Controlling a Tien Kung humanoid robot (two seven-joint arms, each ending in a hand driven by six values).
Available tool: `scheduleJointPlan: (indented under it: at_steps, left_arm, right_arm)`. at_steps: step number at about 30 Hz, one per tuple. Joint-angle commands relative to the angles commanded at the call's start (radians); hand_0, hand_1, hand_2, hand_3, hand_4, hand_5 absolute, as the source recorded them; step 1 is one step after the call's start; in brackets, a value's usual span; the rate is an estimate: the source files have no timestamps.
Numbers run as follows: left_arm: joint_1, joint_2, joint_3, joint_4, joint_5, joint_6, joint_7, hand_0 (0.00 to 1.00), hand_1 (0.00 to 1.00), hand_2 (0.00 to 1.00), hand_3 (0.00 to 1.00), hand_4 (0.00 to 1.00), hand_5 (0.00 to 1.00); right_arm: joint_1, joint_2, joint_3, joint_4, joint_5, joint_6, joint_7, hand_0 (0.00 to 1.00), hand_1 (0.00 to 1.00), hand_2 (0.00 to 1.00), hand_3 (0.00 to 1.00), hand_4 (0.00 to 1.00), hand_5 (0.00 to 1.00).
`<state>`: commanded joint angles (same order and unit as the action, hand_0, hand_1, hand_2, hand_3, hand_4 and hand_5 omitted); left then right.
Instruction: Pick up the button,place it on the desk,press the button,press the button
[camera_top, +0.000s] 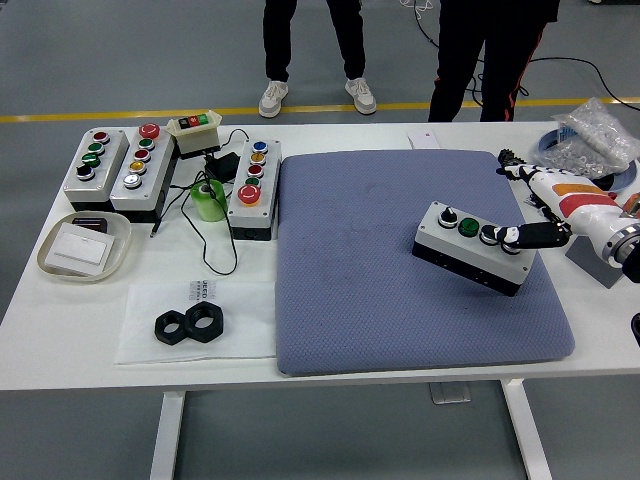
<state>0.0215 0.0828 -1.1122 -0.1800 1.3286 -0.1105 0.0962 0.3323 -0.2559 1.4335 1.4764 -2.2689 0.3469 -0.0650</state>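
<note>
White table (330, 385) fills most of the head view, with grey floor and a yellow line behind it, and the legs of two people (310, 50) standing at the far side. A blue-grey mat (380, 300) covers the table's middle. On the mat's right part sits a grey button box (472, 247) with a row of buttons on top, its near right end lying flat on the mat. The right hand (535, 235) comes in from the right edge and rests a black finger (522, 236) on the box's right end, by the last button; whether the other fingers grip the box I cannot tell. At the table's left stand three more button boxes (130, 170), a small switch box (194, 132), a green tape roll (209, 200), a shallow tray (85, 247) and two black nuts (190, 325).
</note>
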Motion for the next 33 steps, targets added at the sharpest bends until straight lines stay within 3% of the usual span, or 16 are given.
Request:
scheduleJointPlan:
  at_steps: [33]
  left_arm:
    - [-0.005, 0.011, -0.003, 0.000, 0.023, -0.004, -0.002, 0.742, 0.913, 0.983, 0.946, 0.612, 0.998]
  right_arm:
    - [0.059, 0.008, -0.119, -0.206, 0.000, -0.075, -0.010, 0.958, 0.915, 0.935, 0.903, 0.843, 0.516]
